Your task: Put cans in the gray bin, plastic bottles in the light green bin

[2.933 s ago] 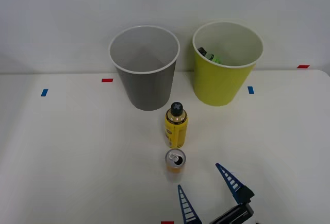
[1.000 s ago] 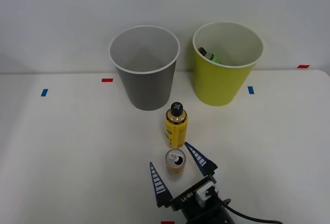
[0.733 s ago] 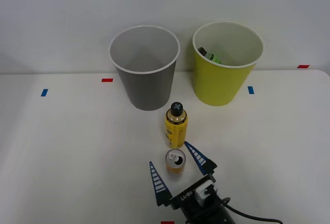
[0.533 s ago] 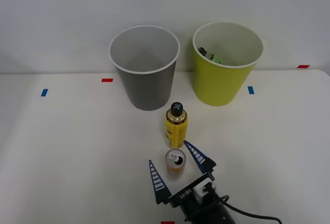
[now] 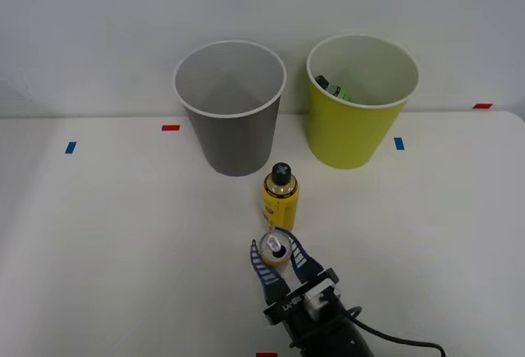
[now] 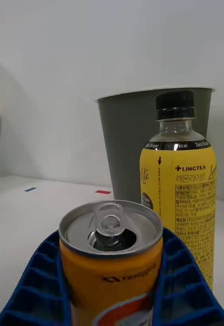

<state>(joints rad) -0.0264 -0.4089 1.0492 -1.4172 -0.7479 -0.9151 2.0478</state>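
The small orange-yellow can [image 5: 276, 249] stands upright on the white table near the front, its silver pull-tab top [image 6: 111, 232] facing up. My right gripper [image 5: 278, 259] is shut on the can, one blue ribbed finger pressed to each side [image 6: 38, 288]. Just behind the can stands a yellow plastic bottle [image 5: 280, 199] with a black cap [image 6: 175, 105]. The gray bin [image 5: 230, 107] stands farther back. To its right is the light green bin [image 5: 360, 101], with a dark and green item inside it.
Small red [image 5: 171, 128] and blue [image 5: 70, 148] tape marks dot the white table [image 5: 115, 234]. A plain wall rises right behind the bins. Open tabletop lies to the left and right of the can.
My fingers have come together from either side of the can and now clamp it. The can, bottle and bins stand where they were.
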